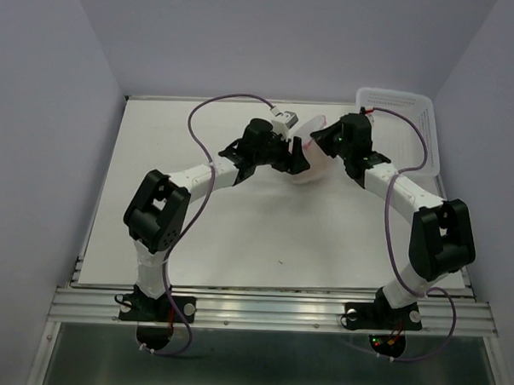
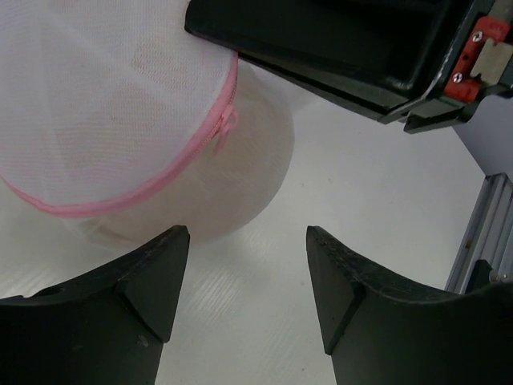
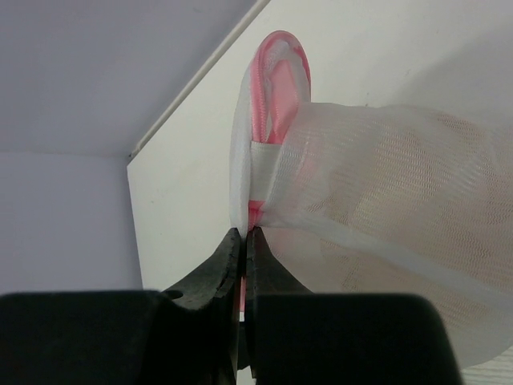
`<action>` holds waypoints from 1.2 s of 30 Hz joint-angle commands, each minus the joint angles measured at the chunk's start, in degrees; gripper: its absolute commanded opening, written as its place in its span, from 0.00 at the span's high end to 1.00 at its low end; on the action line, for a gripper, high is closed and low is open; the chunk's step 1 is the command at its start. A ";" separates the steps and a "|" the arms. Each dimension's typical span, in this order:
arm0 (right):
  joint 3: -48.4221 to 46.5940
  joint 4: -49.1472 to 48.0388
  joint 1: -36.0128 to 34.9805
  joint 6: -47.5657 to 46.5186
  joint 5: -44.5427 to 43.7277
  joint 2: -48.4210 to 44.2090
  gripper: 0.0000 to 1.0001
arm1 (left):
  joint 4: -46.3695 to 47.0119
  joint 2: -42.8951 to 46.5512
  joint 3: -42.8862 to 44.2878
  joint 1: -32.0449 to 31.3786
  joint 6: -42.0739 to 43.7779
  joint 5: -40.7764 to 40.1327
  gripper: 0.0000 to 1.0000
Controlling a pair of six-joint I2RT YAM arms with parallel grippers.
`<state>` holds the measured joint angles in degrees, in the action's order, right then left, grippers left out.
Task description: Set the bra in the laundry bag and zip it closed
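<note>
The white tabletop [image 1: 238,234] is being occupied mainly at its far side, where both arms are being held tip to tip. A white perforated basket [image 1: 410,114] is being kept at the far right corner, apart from the work.

The laundry bag [image 1: 312,161] is being supported between the two arms at far centre. A peach-beige mass, judged to be the bra [image 2: 256,152], is being seen through the mesh, inside the bag. Its straps cannot be made out.

The right gripper [image 3: 244,241] is being applied at the bag's right side, its jaws being pressed shut on the pink-trimmed rim. The left gripper [image 2: 247,241] is being held just beside the bag's left side, its jaws being kept apart with nothing between them.

The step in hand is judged to be the zipping. The pink zipper track [image 2: 120,196] is being shown curving across the mesh, with the zipper pull [image 2: 226,127] lying on it, beyond the open jaws and not yet between them. How far the track is already closed cannot be told.

It is being recommended that the pull alone be taken, with no mesh pinched alongside. It should be drawn along the track's curve, with the right-side hold being kept taut so the track is not buckled.
</note>
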<state>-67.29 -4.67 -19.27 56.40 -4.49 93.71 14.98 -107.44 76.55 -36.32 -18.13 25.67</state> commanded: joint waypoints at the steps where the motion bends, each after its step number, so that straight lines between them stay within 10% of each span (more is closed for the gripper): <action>1: 0.40 -2.89 -0.77 1.61 -1.14 -1.69 0.99 | 4.70 -1.28 4.91 -0.34 -1.12 0.17 0.30; 36: 1.90 -5.79 -0.77 4.07 3.96 0.07 0.99 | 11.30 -3.83 9.41 -0.34 -3.40 -3.69 0.51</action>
<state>-65.52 -8.12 -19.38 60.25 -1.65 93.78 20.88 -113.56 84.05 -36.64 -21.87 23.11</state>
